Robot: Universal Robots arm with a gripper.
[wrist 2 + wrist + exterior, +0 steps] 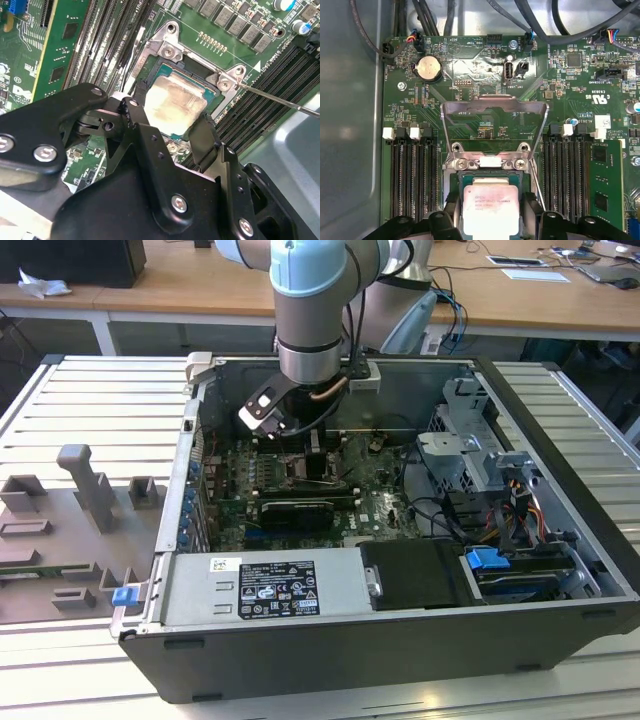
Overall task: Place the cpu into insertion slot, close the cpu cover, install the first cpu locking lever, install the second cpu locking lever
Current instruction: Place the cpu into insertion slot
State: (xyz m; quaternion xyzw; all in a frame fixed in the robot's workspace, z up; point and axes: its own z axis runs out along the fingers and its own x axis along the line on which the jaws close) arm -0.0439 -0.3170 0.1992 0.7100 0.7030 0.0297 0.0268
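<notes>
The cpu (pixel 175 102), a pale silvery-beige square chip, lies level in the insertion slot (pixel 186 75) on the green board; it is also seen in the first wrist view (pixel 490 207). My gripper (pixel 171 117) straddles it, with the black fingers (pixel 136 116) against two opposite edges, shut on the chip. The cpu cover (pixel 495 106), a silvery window frame, stands swung open on its hinge just beyond the socket. A thin wire locking lever (pixel 280 100) sticks out free beside the socket. In the exterior view the gripper (pixel 305 455) reaches down into the open computer case.
Long black memory slots (pixel 415 175) flank the socket on both sides. A coin battery (pixel 429 67) and cables (pixel 435 15) lie beyond the cover. A power supply (pixel 265 590) and drive cage (pixel 480 455) sit in the case, with grey fixtures (pixel 85 485) outside it.
</notes>
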